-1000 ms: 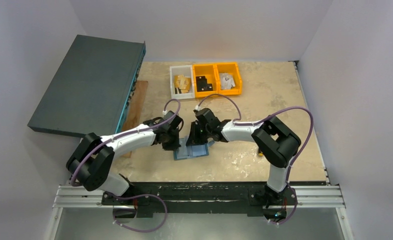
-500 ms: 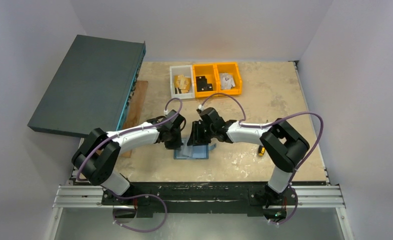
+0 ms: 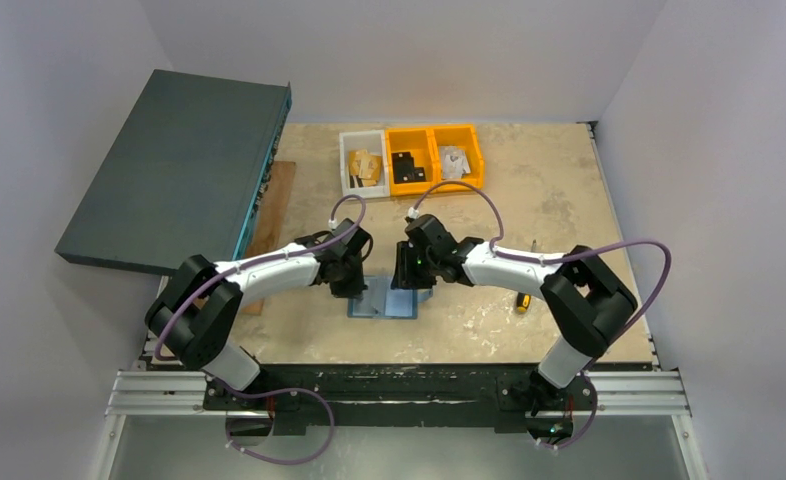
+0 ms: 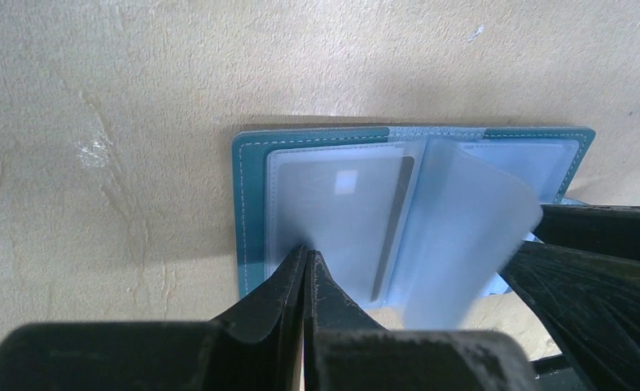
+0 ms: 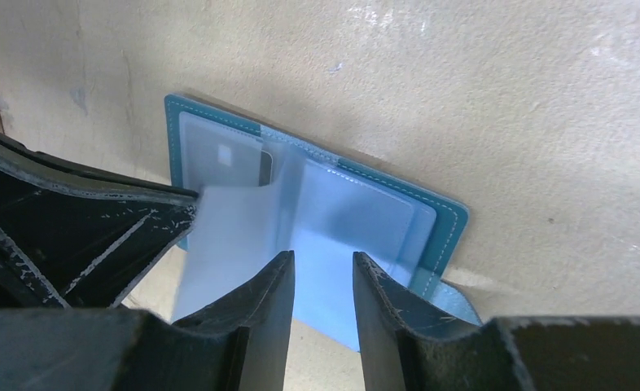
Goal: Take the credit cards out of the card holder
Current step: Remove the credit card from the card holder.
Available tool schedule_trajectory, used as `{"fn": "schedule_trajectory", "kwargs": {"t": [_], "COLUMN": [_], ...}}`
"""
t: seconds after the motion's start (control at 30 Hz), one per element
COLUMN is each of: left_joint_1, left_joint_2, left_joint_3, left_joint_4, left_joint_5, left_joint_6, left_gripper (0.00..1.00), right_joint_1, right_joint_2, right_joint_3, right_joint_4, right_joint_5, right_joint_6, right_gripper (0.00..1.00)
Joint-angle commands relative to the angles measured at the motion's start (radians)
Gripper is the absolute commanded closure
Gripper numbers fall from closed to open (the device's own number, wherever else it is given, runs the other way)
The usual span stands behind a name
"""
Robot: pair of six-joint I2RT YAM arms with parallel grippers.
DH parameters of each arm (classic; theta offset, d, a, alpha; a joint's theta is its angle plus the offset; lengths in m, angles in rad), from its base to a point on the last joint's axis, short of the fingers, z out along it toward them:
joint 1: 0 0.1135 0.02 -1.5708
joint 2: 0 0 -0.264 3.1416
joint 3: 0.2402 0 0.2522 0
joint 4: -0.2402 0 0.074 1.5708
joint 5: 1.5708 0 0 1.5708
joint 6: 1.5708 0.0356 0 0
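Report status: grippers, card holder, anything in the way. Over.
Left gripper shut, tips on the left pocket. Right gripper open over the right page. Card holder lies open, grey card inside the pocket. Clear sleeve curls up mid-holder.

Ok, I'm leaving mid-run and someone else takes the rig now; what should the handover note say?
Left gripper: shut, tips on the left page of the small teal-blue bi-fold card holder, which lies open on the beige table.
Right gripper: open, over the right page; a clear plastic sleeve leaf stands lifted between the pages.
Done: holder opened.
Left: the silvery-grey credit card sits in the left sleeve; no card seen out yet.
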Motion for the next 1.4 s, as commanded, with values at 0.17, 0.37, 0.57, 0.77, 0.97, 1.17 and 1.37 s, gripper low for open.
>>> {"fn": "schedule_trajectory", "kwargs": {"t": [0.17, 0.37, 0.57, 0.77, 0.97, 1.17, 1.37], "left_joint_1": [-0.006, -0.028, -0.057, -0.094, -0.12, -0.12, -0.115], "left_joint_2": [0.015, -0.005, -0.015, 0.095, 0.178, 0.166, 0.089], "left_joint_3": [0.034, 0.073, 0.118, 0.172, 0.21, 0.209, 0.211], "left_joint_4": [-0.003, -0.011, -0.001, 0.081, 0.131, 0.101, 0.028], "left_joint_5": [-0.002, 0.012, 0.035, 0.13, 0.199, 0.173, 0.079], "left_joint_6": [0.011, 0.031, 0.052, 0.054, 0.035, 0.036, 0.048], "left_gripper": [1.0, 1.0, 1.0, 1.0, 0.95, 0.94, 0.92], "right_joint_1": [0.002, 0.001, -0.009, -0.042, -0.06, -0.06, -0.051], "right_joint_2": [-0.086, -0.099, -0.118, -0.163, -0.19, -0.182, -0.136], "right_joint_3": [-0.001, 0.019, 0.029, 0.02, 0.004, -0.007, 0.002], "right_joint_4": [-0.056, -0.078, -0.112, -0.157, -0.163, -0.125, -0.064], "right_joint_5": [0.074, 0.08, 0.108, 0.166, 0.166, 0.122, 0.046], "right_joint_6": [-0.014, -0.014, -0.011, -0.006, 0.001, -0.006, 0.013], "right_gripper": [0.69, 0.69, 0.69, 0.69, 0.69, 0.69, 0.7]}}
